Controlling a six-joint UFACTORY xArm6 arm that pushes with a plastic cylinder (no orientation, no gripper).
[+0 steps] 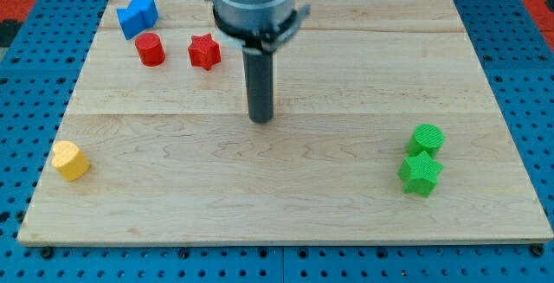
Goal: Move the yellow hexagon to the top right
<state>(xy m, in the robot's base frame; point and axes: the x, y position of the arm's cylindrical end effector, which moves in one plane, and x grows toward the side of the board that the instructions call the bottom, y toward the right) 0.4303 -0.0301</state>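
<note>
**Tip at mid-desk, right at the yellow hexagon**

My tip (pixel 260 118) rests on the desk (pixel 286 205). Relative to it: red star (pixel 204 51), red cylinder (pixel 150 48) and blue block (pixel 137 16) upper left; yellow heart (pixel 70 160) far lower left; green cylinder (pixel 426 138) and green star (pixel 421 174), touching, lower right.

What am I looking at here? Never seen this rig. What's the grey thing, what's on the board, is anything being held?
There is one camera view, looking down at a slant on a wooden board that lies on a blue pegboard. The grey cylinder at the view's top is the end of a robot arm. It has no gripper, only a dark rod that pushes blocks, so nothing is held. My tip stands near the board's middle, up against the yellow hexagon.

Blocks: yellow heart at the view's left edge, low down; blue block, red cylinder and red star at the upper left; green cylinder and green star close together at the right.

The yellow hexagon is to go to the top right.
</note>
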